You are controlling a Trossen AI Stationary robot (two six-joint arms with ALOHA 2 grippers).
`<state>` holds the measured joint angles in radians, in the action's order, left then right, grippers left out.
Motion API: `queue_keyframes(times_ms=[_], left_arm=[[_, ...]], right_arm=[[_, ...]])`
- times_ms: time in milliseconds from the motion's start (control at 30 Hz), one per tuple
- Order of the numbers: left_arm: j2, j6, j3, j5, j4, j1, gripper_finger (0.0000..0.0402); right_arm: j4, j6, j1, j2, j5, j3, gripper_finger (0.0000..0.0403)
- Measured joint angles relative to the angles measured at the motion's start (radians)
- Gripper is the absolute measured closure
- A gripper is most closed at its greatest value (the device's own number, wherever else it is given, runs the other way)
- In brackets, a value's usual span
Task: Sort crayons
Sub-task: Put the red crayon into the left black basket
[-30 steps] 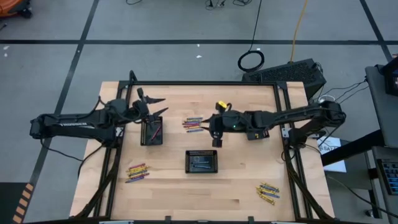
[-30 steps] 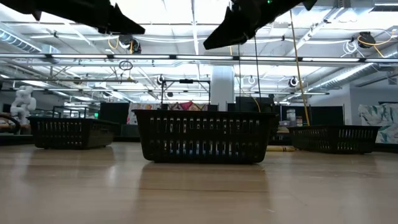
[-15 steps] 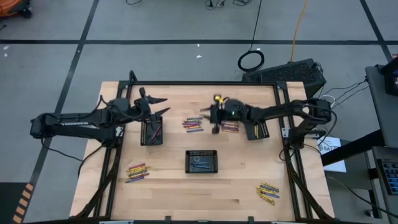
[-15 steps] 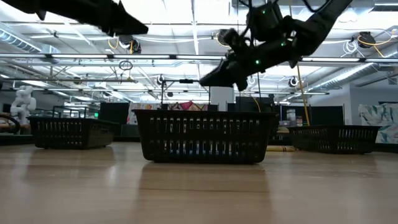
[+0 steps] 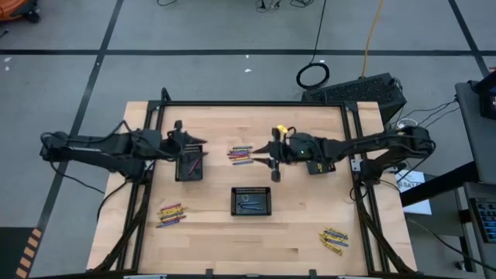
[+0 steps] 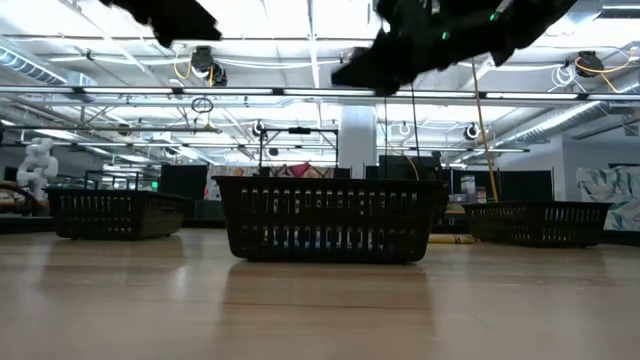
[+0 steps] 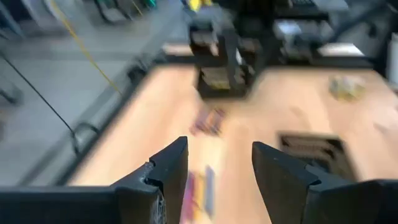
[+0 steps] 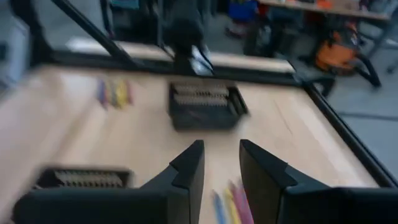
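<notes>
**High view: both of my pincers raised over a table of scattered crayons**

High view, seen from above. My left pincer [image 5: 194, 142] hangs over the far end of the left black tray [image 5: 189, 166], its two fingers spread apart with nothing between them; the left wrist view shows the same gap, with bare wood and a few crayons lying below it. That tray holds a couple of crayons [image 5: 194, 162], reddish and dark.

My right pincer [image 5: 273, 161] points toward the middle of the table. Its fingers [image 8: 186, 169] stand a narrow gap apart and hold nothing; through the gap the right wrist view shows crayons on the wood beneath. Just beside this pincer, on the side toward my left arm, lies a mixed-colour crayon cluster [image 5: 241, 154]. Nearer the table's front edge than this pincer sits the centre black tray [image 5: 252, 201], with a few small pieces inside that I cannot make out.

Two more piles lie well apart from both pincers: a front-left crayon pile [image 5: 170, 214] and a front-right crayon pile [image 5: 335, 240].

Low view: both arms hang dark above the table [image 6: 320, 310], clear of the centre tray's slatted wall.
</notes>
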<state>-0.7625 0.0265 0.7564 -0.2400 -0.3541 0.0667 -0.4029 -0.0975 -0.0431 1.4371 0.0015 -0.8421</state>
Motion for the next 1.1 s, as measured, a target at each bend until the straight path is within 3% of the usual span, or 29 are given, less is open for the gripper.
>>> queue_keyframes(times_ms=[200, 400, 533, 633, 700, 800, 1100], left_arm=[[-0.056, 0.238, 0.185, 0.073, -0.563, 0.144, 0.0219], [-0.176, 0.551, 0.152, 0.206, -0.907, 0.257, 0.0219], [-0.256, 0.729, 0.065, 0.315, -0.887, 0.31, 0.0219], [-0.308, 0.779, -0.009, 0.43, -0.798, 0.338, 0.0219], [-0.33, 0.815, -0.05, 0.452, -0.766, 0.361, 0.0219], [-0.35, 0.873, -0.088, 0.446, -0.757, 0.387, 0.0219], [-0.351, 1.066, -0.119, 0.247, -0.721, 0.501, 0.0219]], right_arm=[[-0.078, 0.003, 0.117, -0.013, 0.12, 0.0, 0.0317], [-0.106, -0.043, 0.174, -0.015, 0.237, 0.0, 0.0316], [-0.11, -0.03, 0.191, -0.016, 0.238, 0.0, 0.0317], [-0.108, -0.021, 0.207, -0.016, 0.238, 0.0, 0.0317], [-0.105, -0.024, 0.218, -0.016, 0.238, 0.0, 0.0316], [-0.1, -0.043, 0.234, -0.015, 0.238, 0.0, 0.0317], [-0.093, -0.07, 0.249, -0.015, 0.238, 0.0, 0.0316]])
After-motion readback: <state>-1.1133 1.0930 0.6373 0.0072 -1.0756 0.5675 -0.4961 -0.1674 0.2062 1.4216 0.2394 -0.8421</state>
